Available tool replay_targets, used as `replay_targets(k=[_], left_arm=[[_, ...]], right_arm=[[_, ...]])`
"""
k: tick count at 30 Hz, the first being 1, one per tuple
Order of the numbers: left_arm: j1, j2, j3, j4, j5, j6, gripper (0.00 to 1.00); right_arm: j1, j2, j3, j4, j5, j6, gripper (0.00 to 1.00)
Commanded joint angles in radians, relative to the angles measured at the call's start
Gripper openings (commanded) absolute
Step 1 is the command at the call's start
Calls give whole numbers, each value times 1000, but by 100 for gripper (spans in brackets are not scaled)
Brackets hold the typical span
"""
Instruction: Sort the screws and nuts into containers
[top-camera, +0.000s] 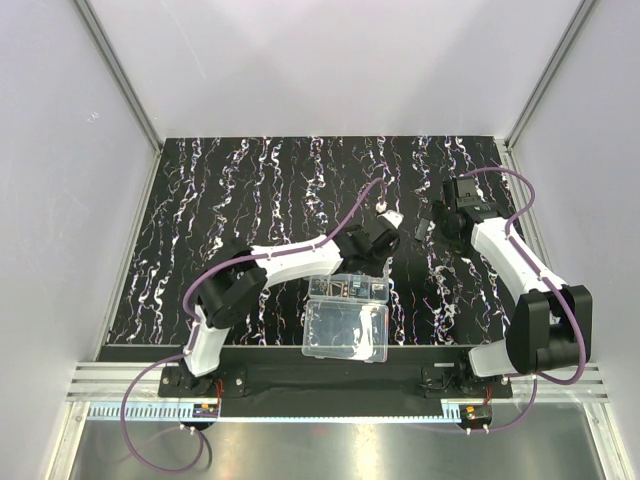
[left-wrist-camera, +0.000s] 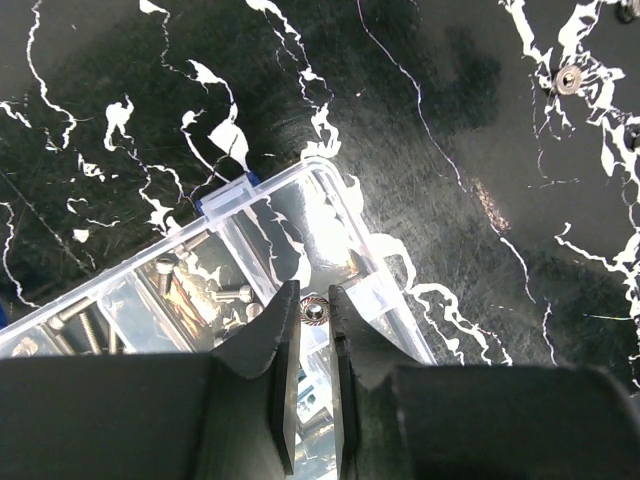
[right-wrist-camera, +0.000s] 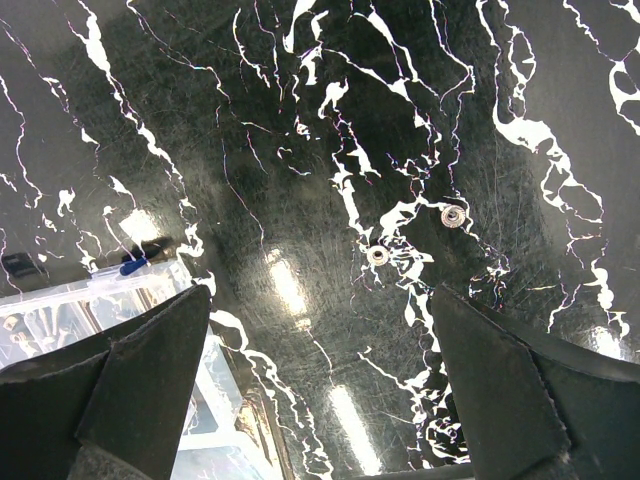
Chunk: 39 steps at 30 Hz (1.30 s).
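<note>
One nut (left-wrist-camera: 314, 313) sat clamped in left gripper (left-wrist-camera: 313, 300) over organizer box (left-wrist-camera: 330, 178) corner; off-centre release risked bounce-out; right gripper (right-wrist-camera: 318, 300) gaped.

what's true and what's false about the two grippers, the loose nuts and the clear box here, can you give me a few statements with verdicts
1. The left gripper is shut on a small silvery flanged nut. True.
2. The right gripper grips a screw. False: its jaws stand wide open with nothing between them.
3. Two loose silvery nuts lie on the black white-streaked mat below the right gripper. True.
4. Every cell of the clear plastic organizer box is empty. False: silvery screws lie in some cells.
5. The box's clear lid is shut. False: it lies folded open, on the side nearer the arm bases.
</note>
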Motion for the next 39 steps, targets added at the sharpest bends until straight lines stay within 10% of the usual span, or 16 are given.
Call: replay_targets(k=[1,34,39], left_arm=[[-1,4,61,24,19,20,9],[3,42,71,54,-8,81,11],[6,22,70,51,-1,89,28]], right_arm=[[-4,-28,2,10,37,1,100],[-2,12,112,-27,68,18,100],[-2,-3,108,-36,79,20,100]])
